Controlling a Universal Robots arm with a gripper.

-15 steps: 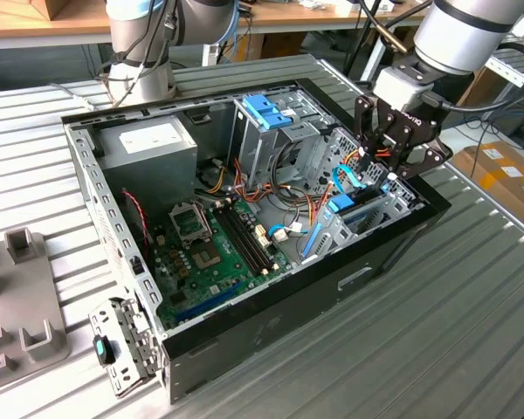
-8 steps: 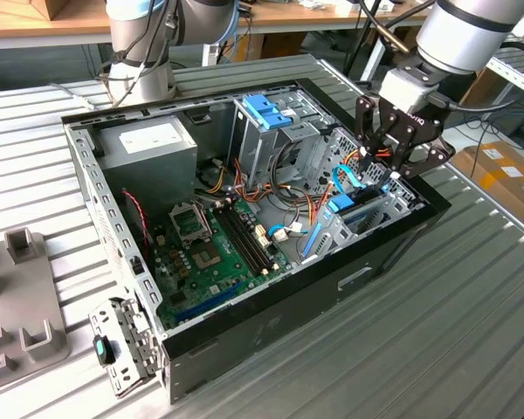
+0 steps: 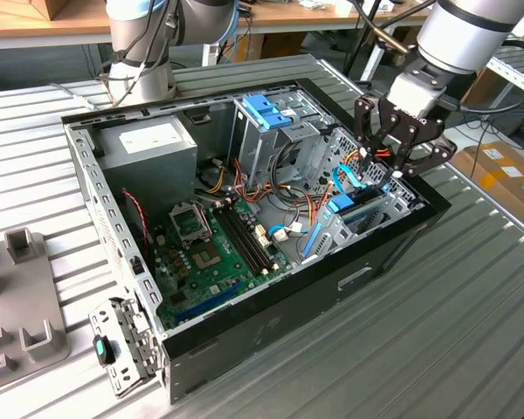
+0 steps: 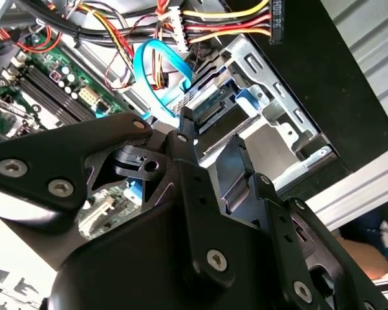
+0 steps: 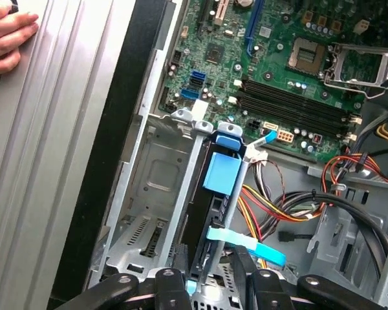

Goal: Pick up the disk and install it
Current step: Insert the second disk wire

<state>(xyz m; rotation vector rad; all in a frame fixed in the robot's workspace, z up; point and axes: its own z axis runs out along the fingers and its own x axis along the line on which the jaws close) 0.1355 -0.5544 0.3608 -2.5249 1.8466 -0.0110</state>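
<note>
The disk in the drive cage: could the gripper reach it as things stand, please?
Probably yes: the gripper hangs directly over the disk edge in the open case; only a flat blue cable crosses nearby.

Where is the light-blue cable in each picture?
Exterior view: the light-blue cable loops inside the case, toward the exterior view's right, just below the gripper.
Second wrist view: it curls beside the red and yellow wires.
First wrist view: it lies flat next to the metal drive cage.
Shared landmark: the black memory slots on the green board.
</note>
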